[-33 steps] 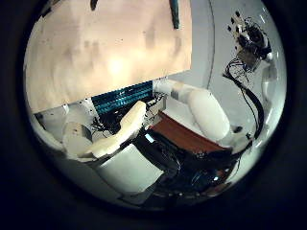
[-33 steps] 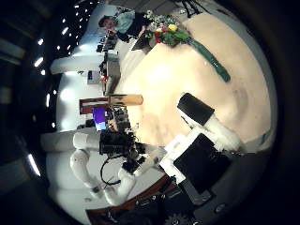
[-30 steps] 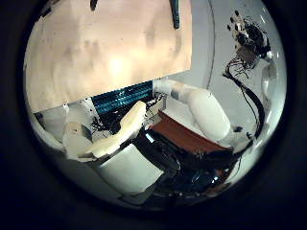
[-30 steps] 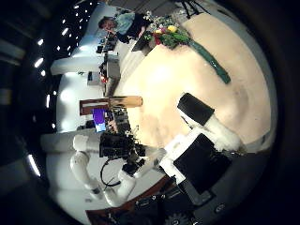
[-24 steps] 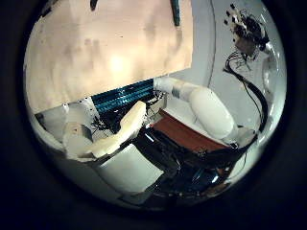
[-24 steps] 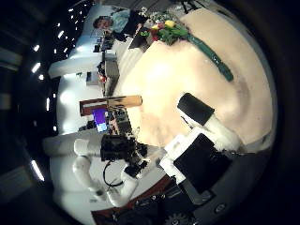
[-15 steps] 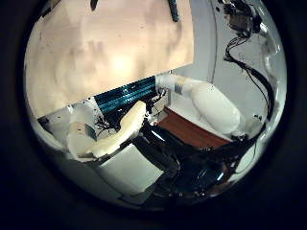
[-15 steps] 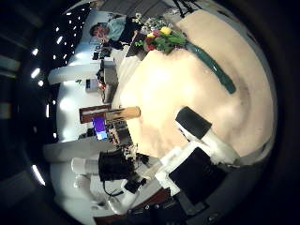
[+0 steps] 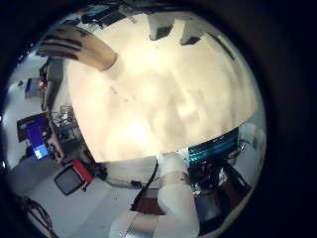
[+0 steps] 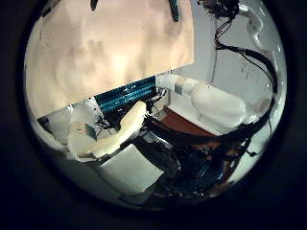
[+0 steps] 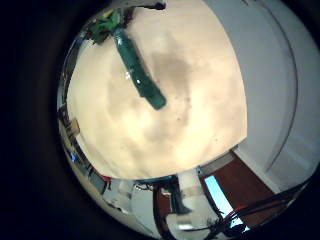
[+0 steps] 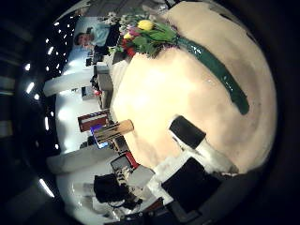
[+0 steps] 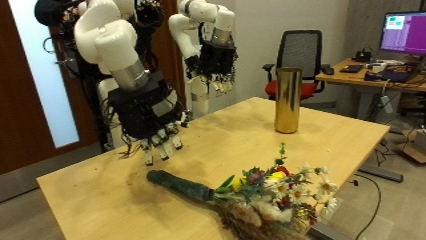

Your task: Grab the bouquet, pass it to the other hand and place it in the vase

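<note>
From the outside view, the bouquet lies on the wooden table near its front edge, green-wrapped stems toward the right hand, which hovers with fingers spread, holding nothing. The left hand hangs relaxed, farther back. The gold vase stands upright, well apart.

The right thumb side palm view adds bare tabletop around the bouquet.

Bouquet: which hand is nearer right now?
Right. The right hand hangs with open fingers just above the table, close to the stem end of the bouquet. The left hand is farther back and higher, over the table's far edge.
</note>
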### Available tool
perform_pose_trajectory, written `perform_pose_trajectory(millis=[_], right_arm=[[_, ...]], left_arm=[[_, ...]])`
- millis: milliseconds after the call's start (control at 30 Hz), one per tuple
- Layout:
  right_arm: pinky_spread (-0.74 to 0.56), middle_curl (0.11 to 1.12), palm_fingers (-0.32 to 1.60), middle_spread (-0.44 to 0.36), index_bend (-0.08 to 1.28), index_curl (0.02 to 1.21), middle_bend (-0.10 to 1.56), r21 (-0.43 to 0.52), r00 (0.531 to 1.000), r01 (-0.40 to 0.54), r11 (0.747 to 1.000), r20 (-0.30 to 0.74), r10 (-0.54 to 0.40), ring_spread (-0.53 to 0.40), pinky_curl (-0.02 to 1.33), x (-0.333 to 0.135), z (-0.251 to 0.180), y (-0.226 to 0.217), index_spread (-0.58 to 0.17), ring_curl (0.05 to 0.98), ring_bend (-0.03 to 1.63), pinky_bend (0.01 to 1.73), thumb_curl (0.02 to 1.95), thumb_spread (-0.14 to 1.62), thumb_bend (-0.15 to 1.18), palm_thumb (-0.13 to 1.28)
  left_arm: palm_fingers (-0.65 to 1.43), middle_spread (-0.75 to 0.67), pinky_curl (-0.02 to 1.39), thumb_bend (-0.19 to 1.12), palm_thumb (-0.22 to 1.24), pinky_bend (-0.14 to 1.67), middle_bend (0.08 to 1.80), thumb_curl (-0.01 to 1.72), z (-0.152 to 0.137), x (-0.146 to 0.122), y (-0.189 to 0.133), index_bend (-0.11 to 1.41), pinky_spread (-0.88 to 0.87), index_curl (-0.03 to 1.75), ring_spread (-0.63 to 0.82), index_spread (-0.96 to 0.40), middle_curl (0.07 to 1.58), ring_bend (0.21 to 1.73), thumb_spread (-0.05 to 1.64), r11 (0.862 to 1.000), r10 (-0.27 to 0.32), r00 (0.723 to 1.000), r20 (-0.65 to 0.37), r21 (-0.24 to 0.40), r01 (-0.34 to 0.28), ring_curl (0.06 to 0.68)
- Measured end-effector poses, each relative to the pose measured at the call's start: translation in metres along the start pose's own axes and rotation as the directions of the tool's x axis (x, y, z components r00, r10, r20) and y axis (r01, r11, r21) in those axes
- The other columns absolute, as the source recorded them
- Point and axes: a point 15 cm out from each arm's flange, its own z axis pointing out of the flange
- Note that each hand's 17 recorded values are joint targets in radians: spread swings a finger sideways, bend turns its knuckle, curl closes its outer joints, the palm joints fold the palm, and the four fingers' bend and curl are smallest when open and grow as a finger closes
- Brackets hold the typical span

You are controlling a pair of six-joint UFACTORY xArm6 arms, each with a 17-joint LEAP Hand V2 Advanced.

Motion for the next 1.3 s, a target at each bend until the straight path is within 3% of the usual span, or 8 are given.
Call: perform_pose_trajectory(millis=[333, 1300], right_arm=[[0.24, 0.37, 0.19, 0.203, 0.15, 0.25, 0.42, -0.024, 0.999, -0.040, 0.999, -0.023, 0.040, 0.136, 0.26, 0.018, 0.044, -0.022, -0.029, 0.226, 0.69, 0.51, 0.40, 1.05, -0.02, 0.68], [0.19, 0.38, 0.23, 0.168, 0.15, 0.27, 0.48, -0.087, 0.994, -0.080, 0.993, -0.082, 0.073, 0.073, 0.25, 0.037, 0.092, -0.035, -0.031, 0.237, 0.75, 0.46, 0.46, 0.97, -0.02, 0.81]], left_arm=[[0.21, 0.32, 0.29, -0.03, 0.46, 0.20, 0.24, 0.31, -0.003, -0.001, 0.001, 0.17, 0.58, 0.32, 0.53, 0.25, 0.34, 0.45, 0.92, 1.000, -0.008, 1.000, -0.004, 0.004, 0.008, 0.187], [0.21, 0.33, 0.29, -0.03, 0.46, 0.19, 0.25, 0.31, -0.003, -0.002, 0.003, 0.17, 0.58, 0.32, 0.53, 0.25, 0.34, 0.45, 0.92, 1.000, -0.004, 1.000, -0.010, 0.006, 0.005, 0.187]])
